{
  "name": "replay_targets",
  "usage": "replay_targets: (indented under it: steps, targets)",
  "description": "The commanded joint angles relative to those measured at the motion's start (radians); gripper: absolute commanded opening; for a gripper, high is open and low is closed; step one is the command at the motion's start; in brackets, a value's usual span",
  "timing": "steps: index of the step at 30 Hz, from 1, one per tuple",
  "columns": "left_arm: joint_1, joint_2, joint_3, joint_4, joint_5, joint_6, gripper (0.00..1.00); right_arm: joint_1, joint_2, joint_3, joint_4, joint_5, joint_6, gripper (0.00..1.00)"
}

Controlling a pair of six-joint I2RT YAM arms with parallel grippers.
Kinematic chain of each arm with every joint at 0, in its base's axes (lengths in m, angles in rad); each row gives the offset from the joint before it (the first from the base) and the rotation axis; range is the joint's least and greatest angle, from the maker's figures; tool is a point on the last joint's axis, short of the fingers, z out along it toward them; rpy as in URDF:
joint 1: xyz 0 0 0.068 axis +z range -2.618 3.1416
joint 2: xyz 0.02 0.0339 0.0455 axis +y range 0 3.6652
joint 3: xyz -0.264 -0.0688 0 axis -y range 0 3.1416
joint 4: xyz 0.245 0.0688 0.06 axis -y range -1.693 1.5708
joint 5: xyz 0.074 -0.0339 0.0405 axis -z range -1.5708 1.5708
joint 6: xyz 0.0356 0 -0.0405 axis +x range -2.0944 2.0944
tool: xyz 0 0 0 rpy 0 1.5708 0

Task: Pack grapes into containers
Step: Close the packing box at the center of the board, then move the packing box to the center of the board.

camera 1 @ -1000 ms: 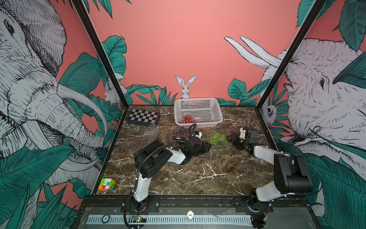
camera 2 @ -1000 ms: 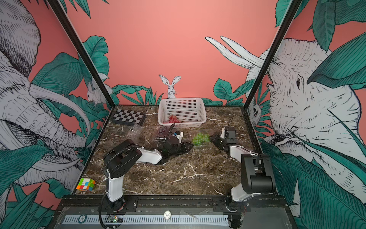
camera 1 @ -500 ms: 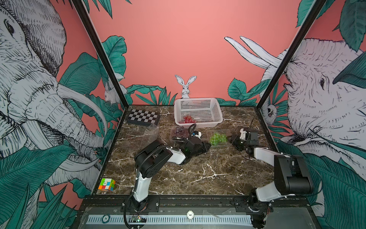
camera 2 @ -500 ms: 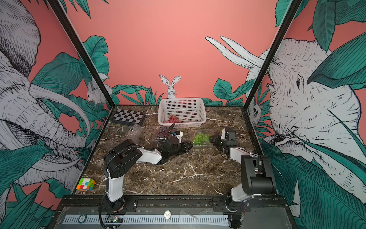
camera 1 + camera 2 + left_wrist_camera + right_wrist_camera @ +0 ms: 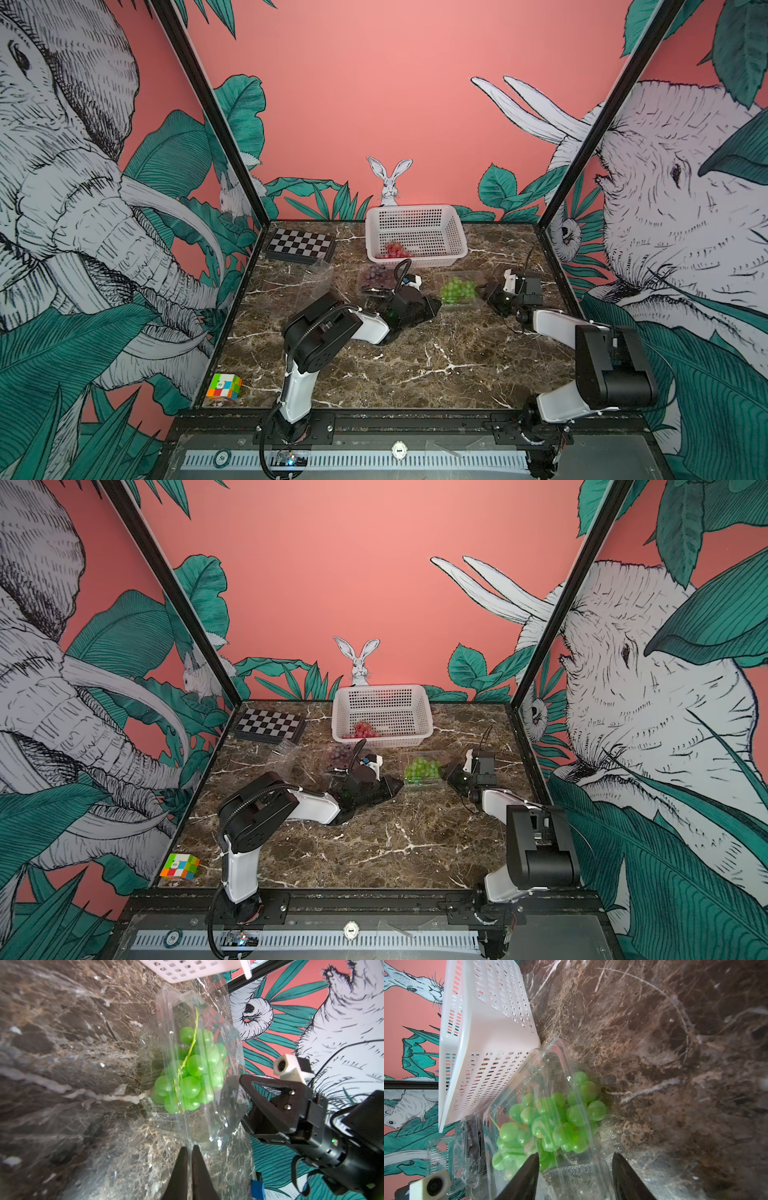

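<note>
1. The white perforated plastic basket stands just beyond the right gripper. The far end of the clear rectangular plastic punnet sits at the basket's corner; I cannot tell whether they touch. A forward shove from either arm would likely jam the punnet against that wall or ride it up.
2. The punnet lies between the two grippers. The right gripper's jaws stand about half apart, one finger on each side of the punnet's near end, and they grip nothing visibly. If they close off-centre, the thin walls could buckle, or the box could skid on the smooth brown marble tabletop.
3. The left gripper is fully closed. The edge of the punnet's raised clear lid runs straight into its tips, so it appears pinched there. Such a thin, slick flap may slip out, or crease if pulled sideways while the other arm braces the box.
4. The bunch of bright green round grapes sits inside the punnet, just ahead of the left gripper's tips. It stands high against the lid, so pressing the lid down could squash berries or keep it from latching.
5. The thin green stem points out beyond the berries, away from the left gripper, and could get trapped in the rim.
</note>
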Motion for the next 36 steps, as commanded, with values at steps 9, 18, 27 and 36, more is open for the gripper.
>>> replay_targets:
  steps: [9, 18, 27, 36]
  targets:
    - [0.006, -0.123, 0.022, -0.221, -0.047, 0.145, 0.76, 0.015, -0.050, 0.005, -0.098, -0.014, -0.034, 0.57]
    - [0.006, -0.188, 0.075, -0.374, -0.051, 0.203, 0.96, 0.014, -0.061, -0.019, -0.097, -0.013, -0.037, 0.57]
    - [0.031, -0.079, 0.226, -0.476, 0.040, 0.194, 0.99, 0.015, -0.058, -0.041, -0.065, -0.033, -0.014, 0.56]
    - [0.031, 0.008, 0.357, -0.542, 0.098, 0.200, 0.99, 0.015, -0.061, -0.056, -0.047, -0.047, 0.002, 0.56]
